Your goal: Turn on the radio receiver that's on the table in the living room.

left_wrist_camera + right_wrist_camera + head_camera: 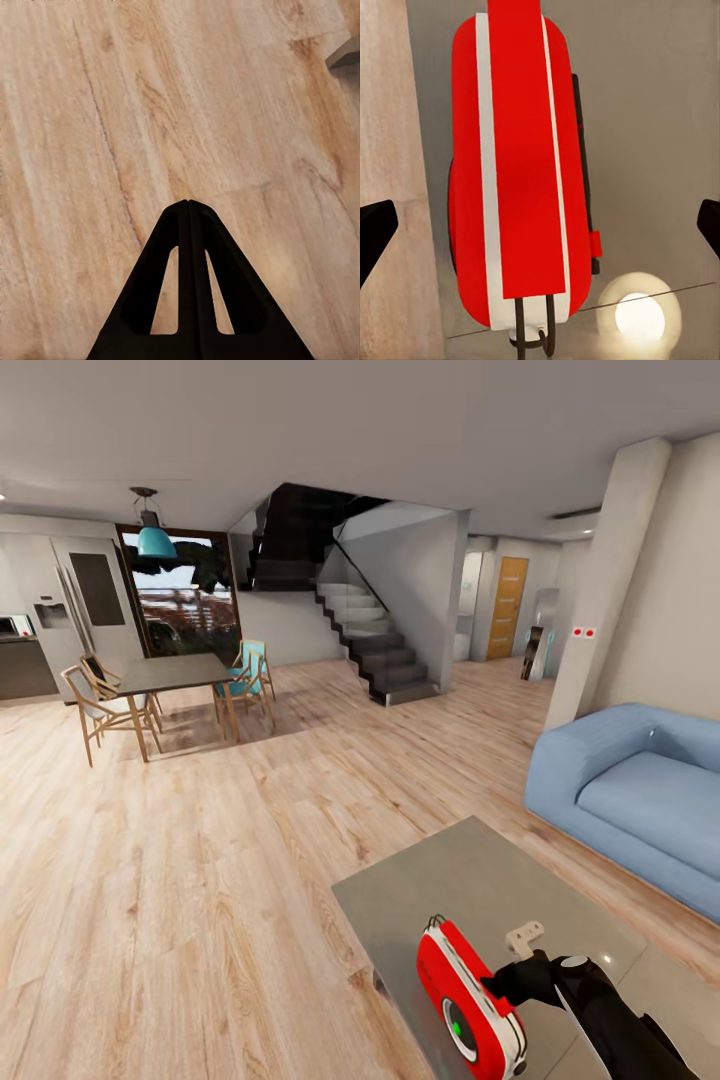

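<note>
The red radio receiver (468, 1000) with white trim stands upright near the front edge of the grey table (470, 870); its round dial faces front-left and its wire handle is on top. My right gripper (515, 982) hovers just right of it. Seen from the right wrist, the radio receiver (521, 172) lies lengthwise under my right gripper (540, 225), which is open, its fingertips (375, 229) spread wide on either side and apart from the radio. My left gripper (187, 206) is shut on nothing above the wood floor.
A small beige object (525, 937) lies on the table behind the radio. The light blue sofa (640, 790) stands at the right beside a white column (610, 580). Far left are the dark dining table (175, 672) with chairs, and stairs (375, 640) lie behind.
</note>
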Motion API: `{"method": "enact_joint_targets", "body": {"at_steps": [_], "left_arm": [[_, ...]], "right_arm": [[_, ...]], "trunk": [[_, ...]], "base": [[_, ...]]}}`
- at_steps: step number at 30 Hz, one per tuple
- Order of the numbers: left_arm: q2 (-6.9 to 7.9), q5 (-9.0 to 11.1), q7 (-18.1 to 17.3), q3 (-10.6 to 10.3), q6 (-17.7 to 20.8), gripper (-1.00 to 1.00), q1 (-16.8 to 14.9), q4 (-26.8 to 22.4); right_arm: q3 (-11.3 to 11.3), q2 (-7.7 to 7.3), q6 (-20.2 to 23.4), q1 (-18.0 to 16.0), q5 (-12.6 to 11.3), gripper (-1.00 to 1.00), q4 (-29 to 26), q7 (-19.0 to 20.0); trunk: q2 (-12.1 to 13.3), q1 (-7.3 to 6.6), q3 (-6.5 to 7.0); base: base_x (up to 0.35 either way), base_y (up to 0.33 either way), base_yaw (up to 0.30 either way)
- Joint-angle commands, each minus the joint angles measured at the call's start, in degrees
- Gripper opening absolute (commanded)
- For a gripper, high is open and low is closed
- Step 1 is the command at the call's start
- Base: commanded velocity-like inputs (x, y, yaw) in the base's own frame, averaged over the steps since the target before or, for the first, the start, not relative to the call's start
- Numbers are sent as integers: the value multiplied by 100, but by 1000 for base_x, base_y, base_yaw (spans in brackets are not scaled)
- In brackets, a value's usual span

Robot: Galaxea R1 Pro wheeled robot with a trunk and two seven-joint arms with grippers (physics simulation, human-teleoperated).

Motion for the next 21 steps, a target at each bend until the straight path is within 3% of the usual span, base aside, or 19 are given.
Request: {"method": "enact_joint_targets", "body": {"at_steps": [1, 14, 21], "left_arm": [[0, 0, -2, -2, 0, -100, 0, 1], [9, 0, -5, -21, -8, -100, 0, 148], [9, 0, -5, -22, -14, -100, 1, 151]], "right_arm": [[0, 0, 0, 0, 0, 100, 0, 0], [0, 0, 0, 0, 0, 100, 0, 0], [0, 0, -19, 0, 0, 100, 0, 0]], "trunk": [[42, -23, 19], [563, -308, 252], [844, -462, 378]], "base": [[0, 0, 0], [-6, 0, 0], [-262, 0, 0]]}}
